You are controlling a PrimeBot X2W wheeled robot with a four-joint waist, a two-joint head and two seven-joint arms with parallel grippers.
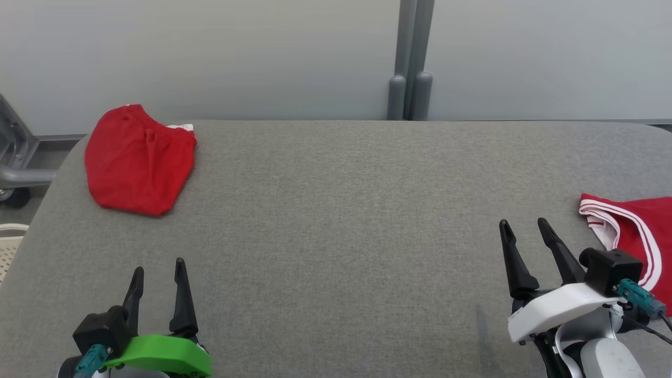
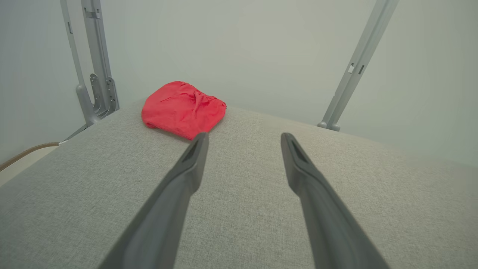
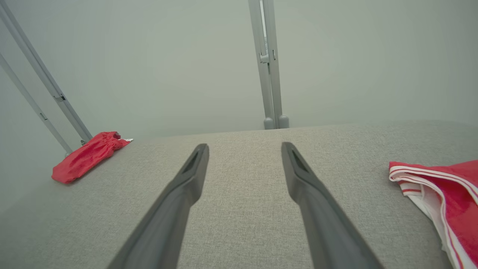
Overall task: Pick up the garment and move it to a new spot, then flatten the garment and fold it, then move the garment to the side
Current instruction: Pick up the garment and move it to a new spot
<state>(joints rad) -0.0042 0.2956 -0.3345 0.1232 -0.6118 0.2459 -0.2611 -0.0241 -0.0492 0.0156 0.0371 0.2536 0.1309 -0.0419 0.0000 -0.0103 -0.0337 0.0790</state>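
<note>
Grey woven fabric covers the desk (image 1: 336,173), a broad padded top with rounded corners.

Item 1: folded red garment (image 1: 137,160). A compact bundle at the far left corner of the desk, with a sliver of white at its far edge. It lies well ahead of the left hand and touches nothing but the fabric under it.

Item 2: trimmed red garment (image 1: 638,231). Red cloth with white striped edging, lying loose at the right edge of the desk and running out of sight past it. It is just to the right of the right hand. I cannot tell whether the wrist housing touches the cloth.

Item 3: left hand (image 1: 158,265). Green wrist cover, at the near left of the desk. Its two dark fingers are spread apart, released and grasping nothing, and point towards the folded bundle.

Item 4: right hand (image 1: 523,222). White wrist cover, at the near right. Its fingers are likewise spread, with only bare fabric between them.

Item 5: paired grey posts (image 1: 410,94), upright behind the desk against a pale wall (image 1: 210,52).
</note>
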